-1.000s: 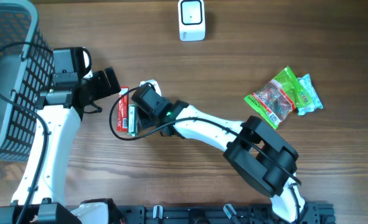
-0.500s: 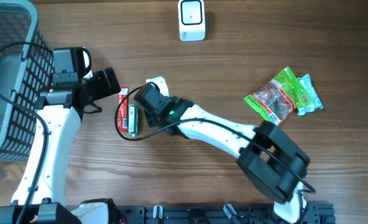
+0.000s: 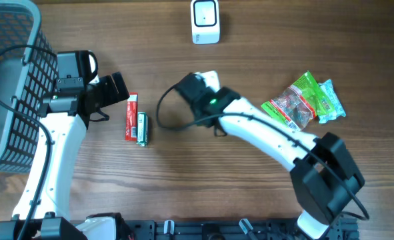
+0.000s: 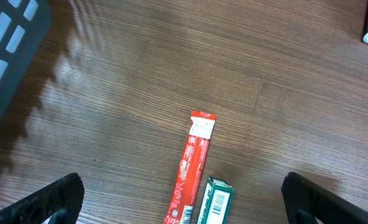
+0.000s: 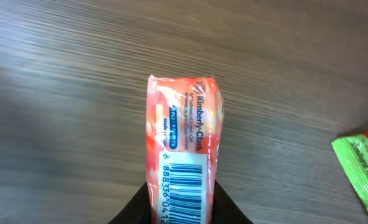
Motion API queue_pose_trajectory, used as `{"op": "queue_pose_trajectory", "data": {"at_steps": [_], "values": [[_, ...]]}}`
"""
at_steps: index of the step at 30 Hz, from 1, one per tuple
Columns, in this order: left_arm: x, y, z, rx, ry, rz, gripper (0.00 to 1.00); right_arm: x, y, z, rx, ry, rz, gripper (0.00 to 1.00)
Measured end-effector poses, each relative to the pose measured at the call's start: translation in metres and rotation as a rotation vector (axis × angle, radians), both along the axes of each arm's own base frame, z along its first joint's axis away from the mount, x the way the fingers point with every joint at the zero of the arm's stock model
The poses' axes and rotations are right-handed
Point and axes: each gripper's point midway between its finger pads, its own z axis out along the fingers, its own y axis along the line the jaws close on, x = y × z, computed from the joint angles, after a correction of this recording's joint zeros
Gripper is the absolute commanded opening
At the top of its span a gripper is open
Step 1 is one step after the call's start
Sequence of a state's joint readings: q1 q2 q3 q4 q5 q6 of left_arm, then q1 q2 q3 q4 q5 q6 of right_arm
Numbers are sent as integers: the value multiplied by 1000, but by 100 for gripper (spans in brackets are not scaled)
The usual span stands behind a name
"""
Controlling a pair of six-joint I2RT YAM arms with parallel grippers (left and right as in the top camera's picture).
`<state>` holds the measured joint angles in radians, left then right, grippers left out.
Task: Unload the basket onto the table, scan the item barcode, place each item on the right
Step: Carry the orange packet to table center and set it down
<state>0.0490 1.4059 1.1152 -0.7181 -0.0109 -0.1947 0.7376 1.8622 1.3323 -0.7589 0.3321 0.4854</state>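
Note:
My right gripper (image 5: 182, 210) is shut on an orange and white tissue pack (image 5: 184, 127), whose barcode label faces the wrist camera. Overhead, the pack (image 3: 208, 78) is hidden under the right gripper (image 3: 201, 85), in the middle of the table below the white scanner (image 3: 205, 21). My left gripper (image 4: 184, 202) stands wide open above a red stick packet (image 4: 194, 163) and a green box (image 4: 215, 202), touching neither. Overhead, the left gripper (image 3: 119, 88) sits just left of the red packet (image 3: 131, 117).
A grey mesh basket (image 3: 10, 87) stands at the far left. A green snack bag (image 3: 295, 101) and a light blue packet (image 3: 331, 101) lie at the right. A black cable (image 3: 167, 117) loops beside the right wrist.
The right gripper closed on the tissue pack next to the red packet and carried it right and toward the scanner. The left arm has stayed still.

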Motion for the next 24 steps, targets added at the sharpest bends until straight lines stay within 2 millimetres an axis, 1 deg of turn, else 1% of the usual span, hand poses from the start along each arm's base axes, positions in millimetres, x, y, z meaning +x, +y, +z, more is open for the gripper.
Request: {"op": "queue_pose_trajectory", "data": {"at_steps": [1,2,3,4,5,7,9,10,12,14,15,16,17,18,21,22,24], "values": [[0,0,0,0,0,0,100,-1,-12,-9,1,31,-24,23],[0,0,0,0,0,0,100,-2,-17,-14,8,54,-30,24],[0,0,0,0,0,0,100,-1,-31,-23,5,74,-54,24],[0,0,0,0,0,0,100,-2,-37,-34,32,105,-50,23],[0,0,0,0,0,0,100,-5,-41,-39,39,125,-49,24],[0,0,0,0,0,0,100,-8,-44,-46,58,154,-41,29],[0,0,0,0,0,0,100,-10,-44,-48,72,167,-32,51],[0,0,0,0,0,0,100,-10,-42,-48,78,169,-25,53],[0,0,0,0,0,0,100,-11,-40,-48,85,176,-16,66],[0,0,0,0,0,0,100,-11,-40,-48,88,179,-7,66],[0,0,0,0,0,0,100,-11,-39,-48,89,179,-9,63],[0,0,0,0,0,0,100,-11,-39,-48,91,179,-7,54],[0,0,0,0,0,0,100,-11,-39,-48,92,179,-7,47],[0,0,0,0,0,0,100,-11,-39,-48,91,180,-1,45],[0,0,0,0,0,0,100,-18,-43,-49,69,212,12,44],[0,0,0,0,0,0,100,-20,-46,-47,66,220,11,45],[0,0,0,0,0,0,100,-15,-49,-36,85,196,-2,45]]}}
